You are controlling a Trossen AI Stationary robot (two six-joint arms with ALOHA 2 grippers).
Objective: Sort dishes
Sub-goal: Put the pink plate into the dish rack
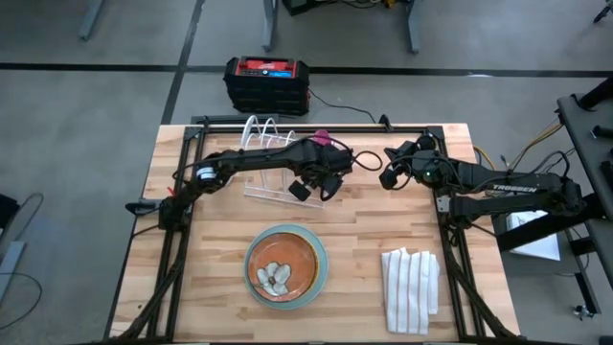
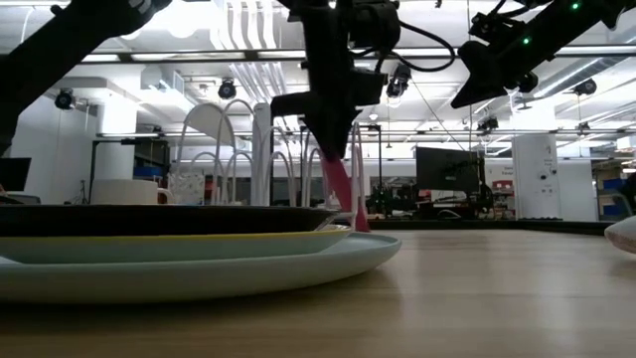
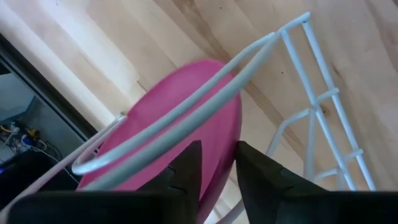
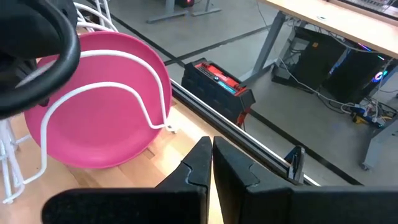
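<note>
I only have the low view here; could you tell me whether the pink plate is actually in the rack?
Observer: Yes. The right wrist view shows the pink plate standing on edge between the hoops of the white wire rack, with the left gripper at its upper rim.
Operator: Thank you. And the right arm?
Observer: From above, the right gripper hangs over the table beside the rack, shut and empty.
Operator: Which plate tops the stack in front of me?
Observer: The orange-brown plate with white marks, lying on the teal plate.
</note>
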